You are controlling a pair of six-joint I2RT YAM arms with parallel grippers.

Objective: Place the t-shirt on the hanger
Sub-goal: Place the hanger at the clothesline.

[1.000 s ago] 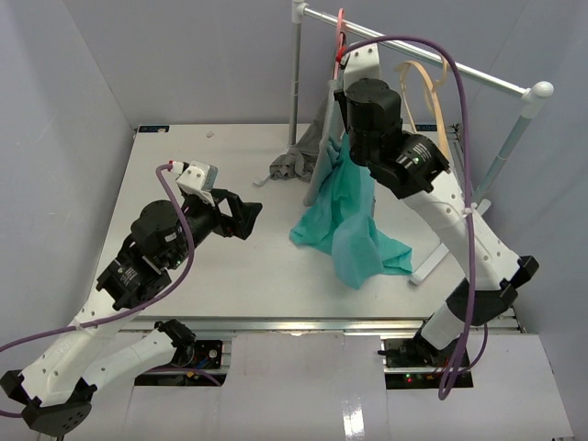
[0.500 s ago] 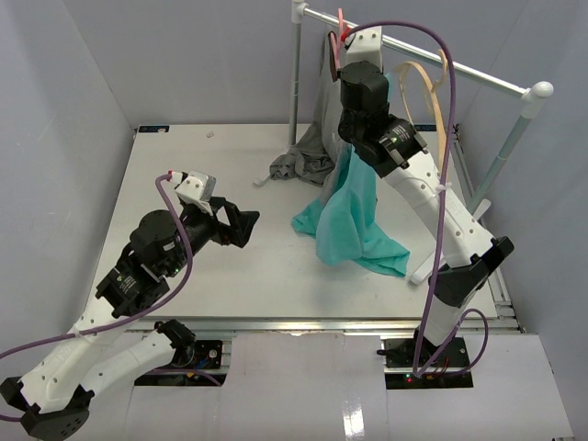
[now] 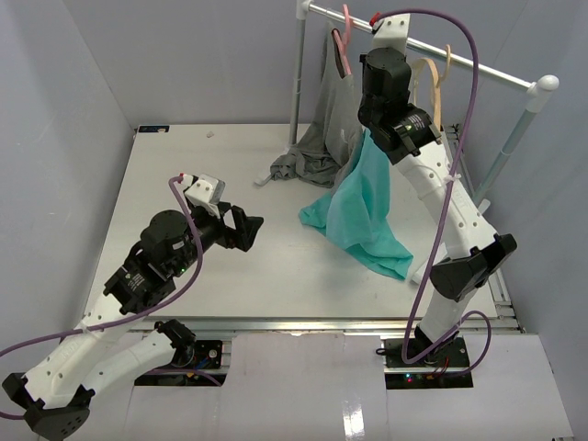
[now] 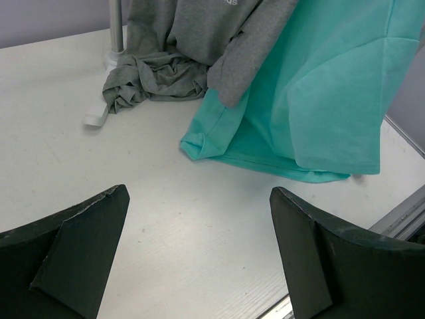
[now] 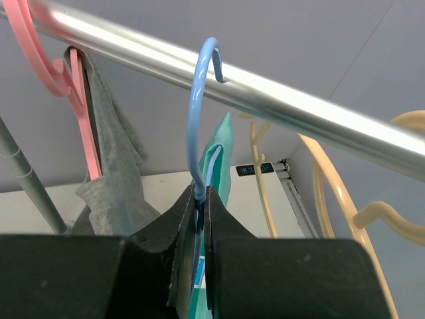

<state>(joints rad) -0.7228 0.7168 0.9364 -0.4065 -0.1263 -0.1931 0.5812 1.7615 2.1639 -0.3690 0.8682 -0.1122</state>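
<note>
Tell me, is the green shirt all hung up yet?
Nearly. Done: the t-shirt hangs from the hanger, its bottom edge on the table. In hand: the right gripper pinches the hanger's neck, with the hook up at the rail. To do: seat the hook, if it isn't resting already, and let go. The left gripper is open, holding nothing.

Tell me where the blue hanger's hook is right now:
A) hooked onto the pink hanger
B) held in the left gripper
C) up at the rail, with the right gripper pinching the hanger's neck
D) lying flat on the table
C: the right wrist view shows the right gripper shut on the neck of the blue hanger, whose hook curves up against the rail. The left gripper is open and holds nothing.
</note>
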